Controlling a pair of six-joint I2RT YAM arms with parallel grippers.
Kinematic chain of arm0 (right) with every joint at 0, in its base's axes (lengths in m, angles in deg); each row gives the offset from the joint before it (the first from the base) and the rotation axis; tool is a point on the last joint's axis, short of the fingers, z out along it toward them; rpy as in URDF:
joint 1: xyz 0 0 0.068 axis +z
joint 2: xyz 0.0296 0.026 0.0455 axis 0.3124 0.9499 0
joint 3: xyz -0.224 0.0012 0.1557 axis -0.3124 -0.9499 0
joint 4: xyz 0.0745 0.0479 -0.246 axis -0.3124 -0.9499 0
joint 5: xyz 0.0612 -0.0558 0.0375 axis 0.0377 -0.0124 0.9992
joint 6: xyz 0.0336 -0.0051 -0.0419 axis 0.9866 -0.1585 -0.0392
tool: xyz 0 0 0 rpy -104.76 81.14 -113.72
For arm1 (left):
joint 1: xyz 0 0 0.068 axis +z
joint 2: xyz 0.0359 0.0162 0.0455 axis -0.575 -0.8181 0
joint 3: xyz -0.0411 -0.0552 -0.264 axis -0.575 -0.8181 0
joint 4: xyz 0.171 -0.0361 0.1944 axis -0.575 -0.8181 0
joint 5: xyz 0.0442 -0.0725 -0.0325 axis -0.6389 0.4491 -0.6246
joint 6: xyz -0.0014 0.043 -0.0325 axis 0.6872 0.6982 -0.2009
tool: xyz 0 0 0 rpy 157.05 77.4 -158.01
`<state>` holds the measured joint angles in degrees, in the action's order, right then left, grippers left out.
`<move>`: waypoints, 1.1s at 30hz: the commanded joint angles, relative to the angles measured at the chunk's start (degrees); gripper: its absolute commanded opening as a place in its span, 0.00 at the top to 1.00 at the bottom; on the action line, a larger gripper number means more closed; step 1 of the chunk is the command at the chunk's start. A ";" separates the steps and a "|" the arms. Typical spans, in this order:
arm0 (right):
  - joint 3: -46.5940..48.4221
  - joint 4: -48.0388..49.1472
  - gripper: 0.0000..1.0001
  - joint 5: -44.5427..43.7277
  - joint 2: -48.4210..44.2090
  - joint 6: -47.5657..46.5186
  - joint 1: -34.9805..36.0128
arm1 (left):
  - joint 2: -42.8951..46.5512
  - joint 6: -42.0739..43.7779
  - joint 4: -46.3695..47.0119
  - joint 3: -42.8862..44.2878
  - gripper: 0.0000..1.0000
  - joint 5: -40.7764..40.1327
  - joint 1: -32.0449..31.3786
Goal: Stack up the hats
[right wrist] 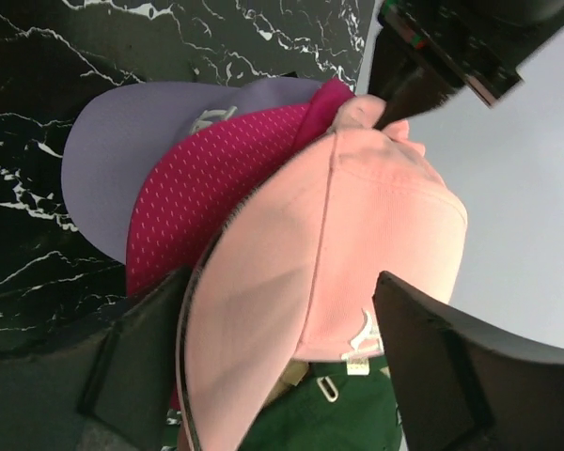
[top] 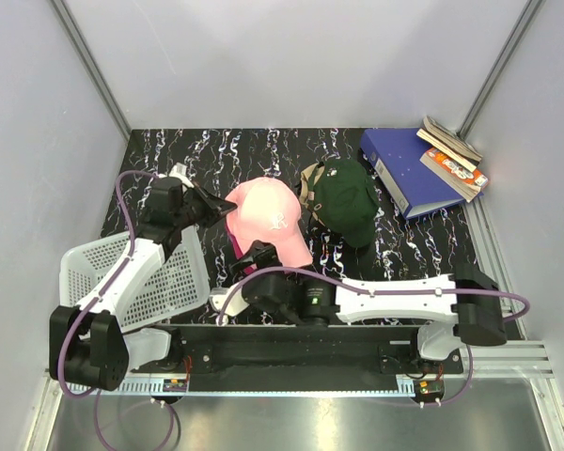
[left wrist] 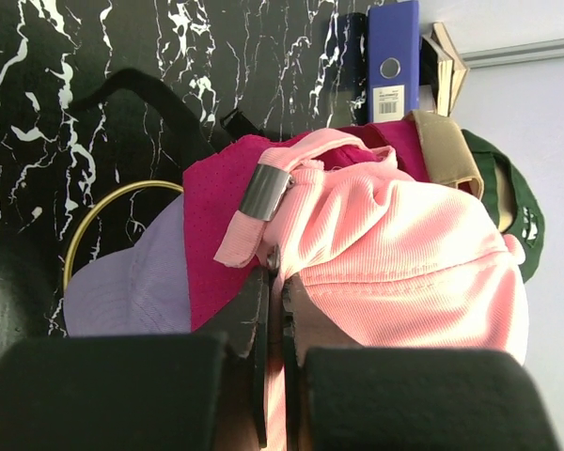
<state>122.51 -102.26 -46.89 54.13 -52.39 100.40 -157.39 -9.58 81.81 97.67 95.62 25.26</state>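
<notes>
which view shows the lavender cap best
Right wrist view: the lavender cap shows broadly, with some white emblem, under the magenta cap. Left wrist shows a smaller patch; top view shows none, the light pink cap covering it.

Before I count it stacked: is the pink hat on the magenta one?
On: the pink hat sits over the magenta hat, whose brim shows beneath it.
</notes>
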 commanded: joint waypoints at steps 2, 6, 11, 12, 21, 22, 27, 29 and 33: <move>-2.37 1.35 0.05 4.77 -10.80 8.56 0.60 | -2.87 4.79 -6.28 1.41 1.00 -4.80 -0.35; -4.31 1.43 0.00 7.41 -18.72 17.00 0.51 | -3.05 6.02 -7.51 2.82 0.89 -5.06 -0.35; -4.58 0.21 0.00 5.48 -24.70 28.68 -1.59 | 0.01 6.90 -12.08 5.98 0.47 -7.44 0.26; -4.23 -0.23 0.00 5.57 -25.06 30.45 -3.51 | 0.55 7.08 -13.13 6.33 0.40 -8.22 0.35; 0.08 -2.87 0.00 10.65 -30.42 50.05 -21.17 | 8.28 10.68 -19.98 12.13 0.02 -13.57 2.99; 0.78 -3.13 0.00 10.93 -31.21 52.16 -27.11 | 10.29 11.38 -20.43 12.66 0.01 -14.90 3.43; 4.73 -8.49 0.00 24.59 -32.89 64.01 -48.58 | 14.70 19.20 -22.19 16.17 0.01 -22.27 5.54; 4.66 -9.46 0.00 30.85 -32.36 69.65 -61.54 | 16.02 20.87 -22.28 16.27 0.01 -22.29 7.02; 1.32 -8.24 0.00 45.96 -32.10 78.18 -80.66 | 17.34 23.33 -22.37 16.00 0.01 -22.91 7.30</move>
<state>125.48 -109.67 -17.89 21.87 13.05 33.91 -140.54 8.50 60.24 112.53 76.24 32.08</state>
